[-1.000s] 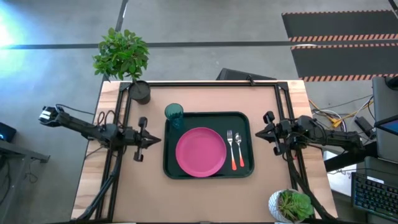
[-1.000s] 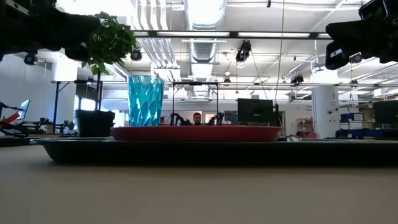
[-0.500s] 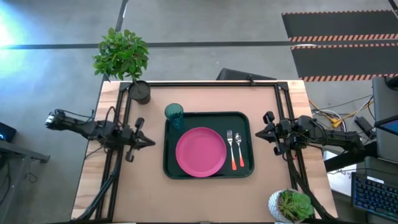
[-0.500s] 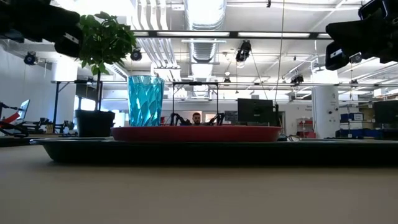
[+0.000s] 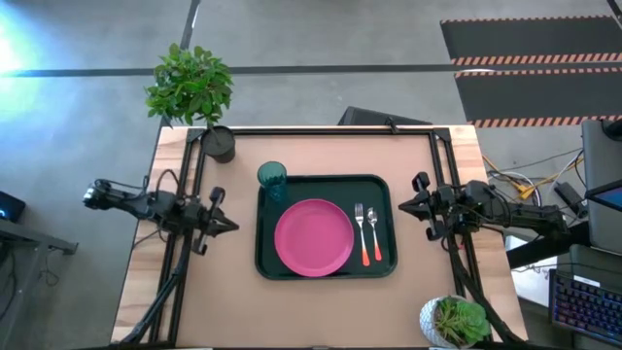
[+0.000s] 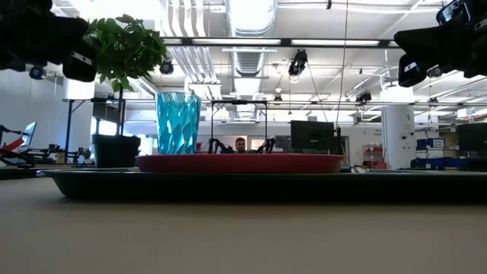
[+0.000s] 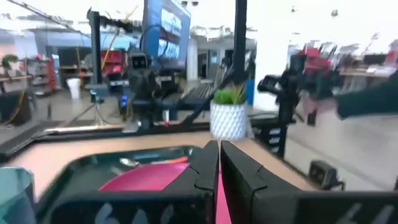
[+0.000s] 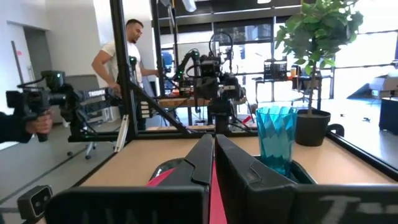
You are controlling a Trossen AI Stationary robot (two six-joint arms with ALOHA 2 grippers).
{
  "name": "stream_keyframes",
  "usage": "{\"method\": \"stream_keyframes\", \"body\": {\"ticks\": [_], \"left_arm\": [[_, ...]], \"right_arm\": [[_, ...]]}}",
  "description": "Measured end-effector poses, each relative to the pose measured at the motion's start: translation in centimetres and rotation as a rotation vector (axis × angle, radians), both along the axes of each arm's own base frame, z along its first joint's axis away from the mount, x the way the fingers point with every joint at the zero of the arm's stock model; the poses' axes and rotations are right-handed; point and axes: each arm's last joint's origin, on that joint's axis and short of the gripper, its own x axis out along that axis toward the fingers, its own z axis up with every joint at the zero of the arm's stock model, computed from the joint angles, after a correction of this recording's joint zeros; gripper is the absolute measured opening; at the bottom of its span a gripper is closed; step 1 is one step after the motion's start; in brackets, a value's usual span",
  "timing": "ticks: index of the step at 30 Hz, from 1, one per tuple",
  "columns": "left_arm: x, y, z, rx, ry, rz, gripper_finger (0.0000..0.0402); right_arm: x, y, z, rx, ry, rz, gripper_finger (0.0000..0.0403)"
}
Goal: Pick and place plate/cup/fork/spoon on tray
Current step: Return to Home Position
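Open lab, tan counter (image 5: 321, 301) | tray (image 5: 326, 269) holds plate (image 5: 314, 237), cup (image 5: 272, 178), fork (image 5: 363, 233), spoon (image 5: 374, 233) — all placed | my left end effector (image 5: 231, 225) and right end effector (image 5: 402, 207) closed, empty, beside tray | best: stay clear — nudge nothing.

Two dark jointed arms with black cables.

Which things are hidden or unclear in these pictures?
- Fork and spoon: hidden in the low view behind the tray rim.
- Plate: in the right wrist view mostly covered by the right gripper.
- Cup: cut off by the left wrist view's edge, blurred.
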Motion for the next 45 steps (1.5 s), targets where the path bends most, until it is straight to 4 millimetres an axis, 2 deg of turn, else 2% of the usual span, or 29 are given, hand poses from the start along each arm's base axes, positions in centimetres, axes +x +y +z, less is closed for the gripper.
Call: {"method": "stream_keyframes", "body": {"ticks": [7, 13, 20, 27, 32, 45], "left_arm": [[0.0, -0.3, -0.8, -0.064, 0.072, -0.118, 0.0], [0.1, -0.3, -1.2, -0.08, 0.118, -0.111, 0.0], [0.2, 0.5, -1.2, -0.015, 0.087, 0.012, 0.0], [0.3, 1.3, -1.1, -0.022, 0.08, 0.088, 0.0], [0.3, 1.3, -1.0, -0.023, 0.07, 0.075, 0.0], [0.3, 1.3, -0.7, -0.027, 0.039, 0.075, 0.0]], "right_arm": [[0.0, 0.0, 0.1, 0.009, -0.01, -0.007, 0.0009], [0.0, -0.1, 0.1, 0.01, -0.012, -0.023, 0.0009], [0.0, -0.3, 0.1, -0.009, -0.013, -0.047, 0.0009], [0.0, -1.1, -0.1, -0.025, 0.008, -0.162, 0.0009], [0.0, -0.9, -0.5, 0.021, 0.049, -0.083, 0.0009], [0.1, -0.4, -0.7, 0.071, 0.073, -0.034, 0.0009]]}}
